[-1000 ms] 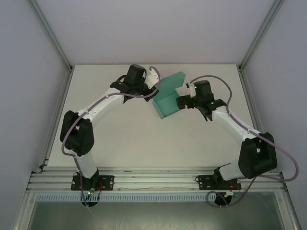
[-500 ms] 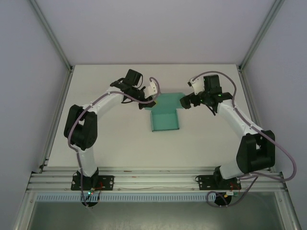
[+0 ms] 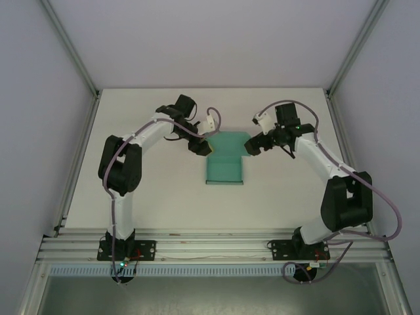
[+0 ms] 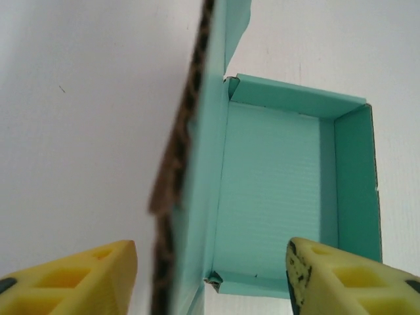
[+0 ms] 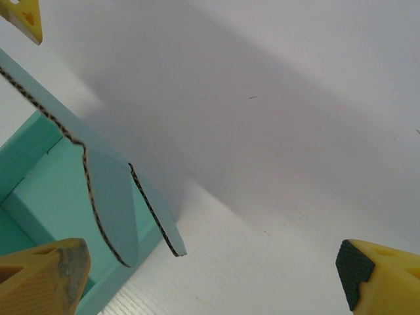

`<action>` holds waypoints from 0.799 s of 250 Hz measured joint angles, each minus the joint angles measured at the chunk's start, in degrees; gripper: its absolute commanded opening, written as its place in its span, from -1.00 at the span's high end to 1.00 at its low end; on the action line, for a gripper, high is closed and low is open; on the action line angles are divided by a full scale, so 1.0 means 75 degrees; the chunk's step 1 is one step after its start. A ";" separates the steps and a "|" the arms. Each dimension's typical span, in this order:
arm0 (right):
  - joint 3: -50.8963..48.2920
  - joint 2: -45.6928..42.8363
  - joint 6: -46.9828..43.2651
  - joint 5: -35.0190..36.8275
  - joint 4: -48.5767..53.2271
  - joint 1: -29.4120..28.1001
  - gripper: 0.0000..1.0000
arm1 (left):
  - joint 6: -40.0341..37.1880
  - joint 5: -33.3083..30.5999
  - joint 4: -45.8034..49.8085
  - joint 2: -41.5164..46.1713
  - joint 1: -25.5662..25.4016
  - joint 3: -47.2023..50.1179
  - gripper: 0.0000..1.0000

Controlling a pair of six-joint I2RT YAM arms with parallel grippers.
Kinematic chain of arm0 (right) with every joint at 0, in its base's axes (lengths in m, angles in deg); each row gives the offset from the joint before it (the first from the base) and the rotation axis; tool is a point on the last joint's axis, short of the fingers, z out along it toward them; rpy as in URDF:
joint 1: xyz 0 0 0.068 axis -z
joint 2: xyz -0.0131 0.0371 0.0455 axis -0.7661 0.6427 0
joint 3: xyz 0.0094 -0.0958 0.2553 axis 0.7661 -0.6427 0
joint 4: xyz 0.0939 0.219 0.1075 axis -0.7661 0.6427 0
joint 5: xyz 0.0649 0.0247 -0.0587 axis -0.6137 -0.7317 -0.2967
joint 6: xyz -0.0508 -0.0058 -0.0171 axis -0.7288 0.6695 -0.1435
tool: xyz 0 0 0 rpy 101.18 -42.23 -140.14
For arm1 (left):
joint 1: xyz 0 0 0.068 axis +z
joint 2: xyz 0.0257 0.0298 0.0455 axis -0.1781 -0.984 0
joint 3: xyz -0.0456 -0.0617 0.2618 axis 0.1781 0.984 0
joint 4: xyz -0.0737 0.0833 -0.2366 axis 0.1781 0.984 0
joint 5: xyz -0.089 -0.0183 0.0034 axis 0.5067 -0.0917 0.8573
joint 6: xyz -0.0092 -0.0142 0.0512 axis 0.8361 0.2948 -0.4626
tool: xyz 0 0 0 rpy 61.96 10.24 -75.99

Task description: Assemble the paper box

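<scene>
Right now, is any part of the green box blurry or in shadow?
Left wrist view: the paper box has its near flap edge blurred, its inside sharp. Right wrist view: a broad soft shadow lies on the table behind the flap.

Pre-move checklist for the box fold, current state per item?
1. paper box sits flat on the table, between both tools: ok.
2. Tray walls folded upright: ok for the three in the left wrist view.
3. left tool open: ok, jaws stand apart on either side of the lid panel, not clamped on it.
4. right tool open and holding nothing: ok, with a curved flap near one jaw.
5. Lid panel folded over the tray: not ok, tray interior is exposed.
6. Flaps tucked into the walls: not ok, they stand free.
</scene>
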 measured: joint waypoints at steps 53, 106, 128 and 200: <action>0.0545 0.0175 -0.0160 -0.0076 0.0283 -0.0096 -0.81 | 0.0586 -0.0903 -0.0035 0.0361 0.0023 0.0067 -0.56; 0.0781 0.0726 -0.0309 0.0017 0.0522 -0.0370 -0.63 | 0.0994 -0.1384 0.0143 0.0417 0.0134 0.0067 -0.10; 0.0799 0.0933 -0.0437 0.0093 0.0676 -0.0495 -0.42 | 0.1174 -0.1393 0.0178 0.0417 0.0152 0.0067 0.20; 0.0886 0.1163 -0.0306 0.0245 0.0775 -0.0603 0.67 | 0.1399 -0.1539 0.0198 0.0420 0.0117 0.0041 0.82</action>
